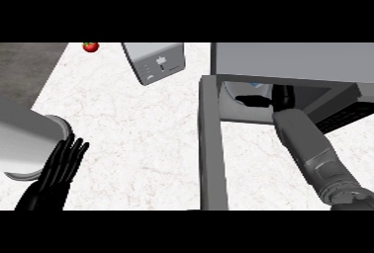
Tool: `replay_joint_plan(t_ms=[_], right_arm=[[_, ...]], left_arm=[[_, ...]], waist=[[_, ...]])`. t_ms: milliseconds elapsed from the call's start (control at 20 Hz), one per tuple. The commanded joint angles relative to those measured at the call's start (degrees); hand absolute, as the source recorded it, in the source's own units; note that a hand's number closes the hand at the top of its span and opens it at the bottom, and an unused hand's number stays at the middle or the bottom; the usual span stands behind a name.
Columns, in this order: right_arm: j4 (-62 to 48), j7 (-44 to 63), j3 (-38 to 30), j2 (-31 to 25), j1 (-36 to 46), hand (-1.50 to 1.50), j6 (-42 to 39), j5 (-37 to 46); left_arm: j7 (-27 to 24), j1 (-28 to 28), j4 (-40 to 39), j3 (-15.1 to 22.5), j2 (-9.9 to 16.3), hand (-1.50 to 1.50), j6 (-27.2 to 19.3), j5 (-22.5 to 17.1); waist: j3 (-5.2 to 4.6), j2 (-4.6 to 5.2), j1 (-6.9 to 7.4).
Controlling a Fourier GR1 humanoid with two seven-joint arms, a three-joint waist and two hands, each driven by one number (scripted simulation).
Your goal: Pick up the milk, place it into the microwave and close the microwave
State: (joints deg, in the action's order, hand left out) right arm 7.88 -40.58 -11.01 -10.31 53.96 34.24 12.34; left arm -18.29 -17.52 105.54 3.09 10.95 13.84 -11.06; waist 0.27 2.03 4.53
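Right arm: grey forearm stretched up into the open microwave (pixel 292 59).
Right hand (pixel 257 101): black, inside the cavity; can't tell whether it grips anything.
Milk (pixel 255 85): a pale sliver just above that hand, inside the microwave.
Left hand (pixel 60 168): resting at lower left, fingers straight, holding nothing.
Door (pixel 211 148): grey slab, swung open.
Counter (pixel 139 138): white, marbled.
Tomato (pixel 90 47): red, far edge.

Milk (pixel 255 85) sits inside the open-doored microwave (pixel 292 62).
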Motion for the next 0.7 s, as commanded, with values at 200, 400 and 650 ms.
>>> replay_joint_plan(t_ms=[200,400,650], right_arm=[[0.44,-7.63,-4.60,-0.30,-6.29,-1.50,-8.60,-4.63],[0.81,-13.17,-5.61,2.27,-11.03,-1.50,-9.30,-5.69],[0.83,-14.43,-5.98,3.14,-12.22,-1.50,-18.01,-6.80]], left_arm=[[-1.79,-3.15,1.46,2.68,-1.29,-1.50,-0.23,3.29],[-1.57,0.07,-2.34,3.18,-2.42,-1.50,-0.93,4.49],[-0.68,-0.05,-0.47,4.58,-3.14,-1.50,-1.68,6.00]], waist=[[-0.08,-0.86,-1.44],[-0.12,-1.08,-2.46],[-0.15,-1.34,-2.79]])
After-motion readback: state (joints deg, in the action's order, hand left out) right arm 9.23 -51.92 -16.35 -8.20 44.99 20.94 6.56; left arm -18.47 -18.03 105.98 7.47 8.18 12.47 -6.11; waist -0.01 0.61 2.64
